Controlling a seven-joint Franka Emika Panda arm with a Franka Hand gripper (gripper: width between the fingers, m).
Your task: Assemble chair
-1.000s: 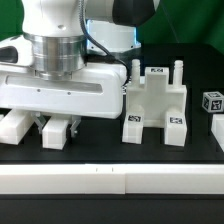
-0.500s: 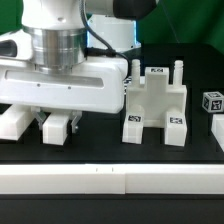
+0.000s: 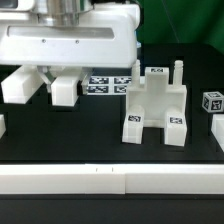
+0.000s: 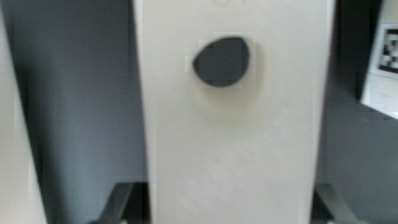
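Note:
In the exterior view my gripper (image 3: 63, 92) hangs over the table's left half, shut on a white chair bar (image 3: 63, 88) that shows end-on and hangs above the table. The wrist view is mostly filled by that long bar (image 4: 231, 120), which has a dark oval hole in its face. The dark fingers (image 4: 125, 203) press it from both sides where my gripper (image 4: 228, 208) closes on it. The slotted seat block (image 3: 155, 105), with upright pegs and tags, stands on the black table to the exterior view's right of my gripper, apart from it.
The marker board (image 3: 110, 83) lies behind, between gripper and seat block. A small tagged cube (image 3: 211, 102) and another white piece (image 3: 219, 126) sit at the exterior view's right edge. A white piece (image 3: 2, 128) shows at its left edge. A white ledge (image 3: 110, 182) runs along the front.
My gripper has risen from near the table surface with the bar still in it. The lift uncovers the marker board behind. The seat block has not moved.

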